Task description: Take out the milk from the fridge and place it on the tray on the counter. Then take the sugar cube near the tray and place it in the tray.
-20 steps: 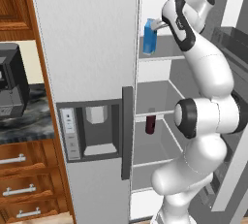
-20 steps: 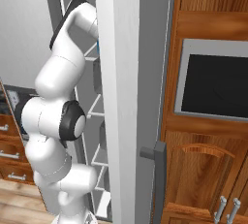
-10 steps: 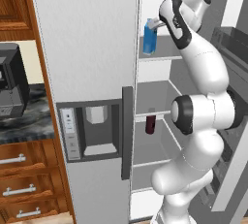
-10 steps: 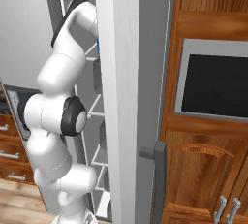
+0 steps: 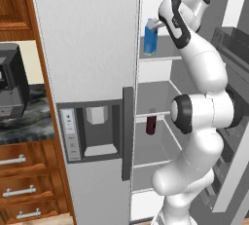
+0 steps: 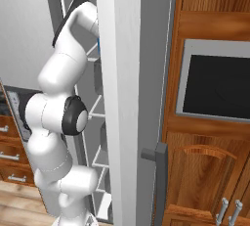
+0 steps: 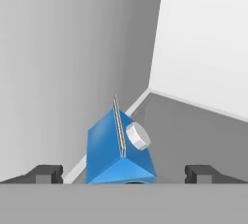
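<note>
The milk, a blue carton with a peaked top, stands upright on an upper shelf inside the open right half of the fridge. My gripper is at the carton's top, reaching in from the right. In the hand view the milk sits between the two fingertips, showing its pale ridge and a white round cap. My gripper is open, with its fingers wide of the carton's sides. The tray and the sugar cube are out of view.
A dark red bottle stands on a lower fridge shelf. The fridge's closed left door carries a dark handle and a dispenser. The black marble counter holds a dark appliance. The open door stands beside wooden cabinets.
My hand has shifted slightly left, closer over the carton's top. The milk and the bottle have not moved.
</note>
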{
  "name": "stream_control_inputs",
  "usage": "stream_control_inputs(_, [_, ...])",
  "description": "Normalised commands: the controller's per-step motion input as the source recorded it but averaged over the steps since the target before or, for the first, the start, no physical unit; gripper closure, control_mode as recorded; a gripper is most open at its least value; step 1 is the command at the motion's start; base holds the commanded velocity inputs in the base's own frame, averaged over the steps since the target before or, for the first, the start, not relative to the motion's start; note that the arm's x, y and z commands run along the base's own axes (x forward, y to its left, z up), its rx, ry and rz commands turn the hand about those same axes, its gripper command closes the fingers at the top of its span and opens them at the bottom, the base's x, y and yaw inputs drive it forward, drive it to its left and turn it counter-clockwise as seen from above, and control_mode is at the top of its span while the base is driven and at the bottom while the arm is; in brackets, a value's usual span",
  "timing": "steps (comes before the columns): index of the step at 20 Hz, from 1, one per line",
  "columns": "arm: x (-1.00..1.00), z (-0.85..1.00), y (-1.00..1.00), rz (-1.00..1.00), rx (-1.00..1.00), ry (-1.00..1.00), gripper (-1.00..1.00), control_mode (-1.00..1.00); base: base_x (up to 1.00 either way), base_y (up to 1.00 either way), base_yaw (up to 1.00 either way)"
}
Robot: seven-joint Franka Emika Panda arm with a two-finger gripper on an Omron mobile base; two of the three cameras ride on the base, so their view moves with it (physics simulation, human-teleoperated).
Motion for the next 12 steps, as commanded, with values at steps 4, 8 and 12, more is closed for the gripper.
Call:
stream_control_inputs(4, [0.00,-0.16,0.00,0.01,0.00,0.00,-1.00,-1.00,0.00,0.00,0.00])
stream_control_inputs(8, [0.05,-0.07,0.02,0.01,0.00,0.00,-1.00,-1.00,0.00,0.00,0.00])
stream_control_inputs(12, [0.11,0.00,0.04,0.02,0.00,0.00,-1.00,-1.00,0.00,0.00,0.00])
